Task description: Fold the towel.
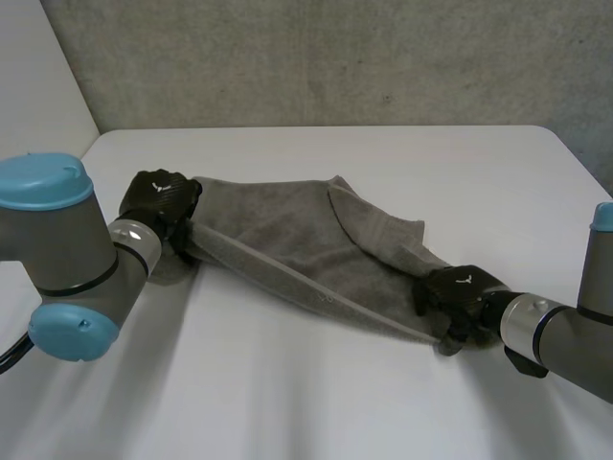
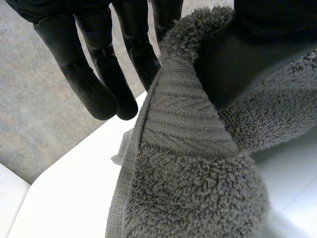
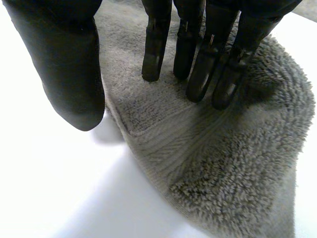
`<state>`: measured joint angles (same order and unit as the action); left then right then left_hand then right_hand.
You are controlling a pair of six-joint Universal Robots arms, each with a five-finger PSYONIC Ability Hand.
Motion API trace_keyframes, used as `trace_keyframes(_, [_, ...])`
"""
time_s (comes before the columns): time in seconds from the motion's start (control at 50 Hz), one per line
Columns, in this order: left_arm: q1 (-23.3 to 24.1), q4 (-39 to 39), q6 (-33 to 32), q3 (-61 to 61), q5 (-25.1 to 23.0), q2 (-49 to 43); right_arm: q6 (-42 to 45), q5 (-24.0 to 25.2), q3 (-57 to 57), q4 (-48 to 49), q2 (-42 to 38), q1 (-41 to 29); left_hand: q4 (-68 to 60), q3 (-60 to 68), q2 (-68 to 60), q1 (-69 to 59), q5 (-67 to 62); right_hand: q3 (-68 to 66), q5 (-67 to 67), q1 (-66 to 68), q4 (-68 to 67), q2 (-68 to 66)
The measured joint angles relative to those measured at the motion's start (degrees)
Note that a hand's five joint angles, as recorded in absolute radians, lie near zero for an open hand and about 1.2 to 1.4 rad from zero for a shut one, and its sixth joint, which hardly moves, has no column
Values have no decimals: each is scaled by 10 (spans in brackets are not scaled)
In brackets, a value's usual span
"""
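A grey towel [image 1: 287, 240] lies stretched across the white table [image 1: 316, 402] between my two hands, with one flap folded over near its right end. My left hand [image 1: 158, 203] is at the towel's left corner. In the left wrist view that corner [image 2: 188, 124] rises between the thumb [image 2: 247, 54] and the fingers [image 2: 99, 79] and is pinched there. My right hand [image 1: 462, 290] rests at the towel's right corner. Its straight fingers [image 3: 198, 69] touch the pile of the towel [image 3: 223, 163], while the thumb [image 3: 69, 74] stands apart over bare table.
A grey wall [image 1: 335, 57] runs behind the table's far edge. Bare tabletop lies in front of the towel and behind it. Both forearms reach in from the near corners.
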<state>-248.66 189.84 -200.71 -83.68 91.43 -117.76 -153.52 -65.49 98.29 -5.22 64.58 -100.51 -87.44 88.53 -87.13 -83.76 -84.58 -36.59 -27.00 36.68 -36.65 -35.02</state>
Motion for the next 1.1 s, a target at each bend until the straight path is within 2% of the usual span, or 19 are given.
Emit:
trace_keyframes(0.2, [0, 0, 2, 18, 8, -2, -32, -1, -7, 20, -16, -15, 0, 0, 0, 0, 0, -2, -6, 5, -3, -3])
trace_keyframes(0.42, [0, -1, 10, 24, 13, -2, -37, -5, -28, 36, -45, -25, 0, 0, 0, 0, 0, -61, -58, 56, -60, -81])
trace_keyframes(0.46, [0, -1, 12, 24, 13, -2, -37, -6, -31, 36, -49, -27, 0, 0, 0, 0, 0, -114, -110, 109, -114, -131])
trace_keyframes(0.48, [0, -1, 13, 24, 13, -2, -37, -6, -32, 36, -51, -28, 0, 0, 0, 0, 0, -178, -176, 177, -179, -189])
trace_keyframes(0.54, [0, -2, 15, 23, 13, -2, -39, -6, -35, 37, -54, -31, 0, 0, 0, 0, 0, -356, -357, 349, -356, -250])
trace_keyframes(0.6, [0, -3, 16, 23, 13, 0, -48, -8, -37, 42, -50, -32, 0, 0, 0, 0, 0, -398, -401, 379, -397, -248])
trace_keyframes(0.92, [10, -22, 31, 8, 12, 29, -95, -19, -55, 67, 89, -24, 0, 0, 0, 0, 0, -403, -406, 393, -400, -248])
trace_keyframes(1.1, [12, -33, 44, -22, 9, 120, -95, -14, -100, 46, 197, -15, 0, 0, 0, 0, 0, -403, -406, 393, -400, -248])
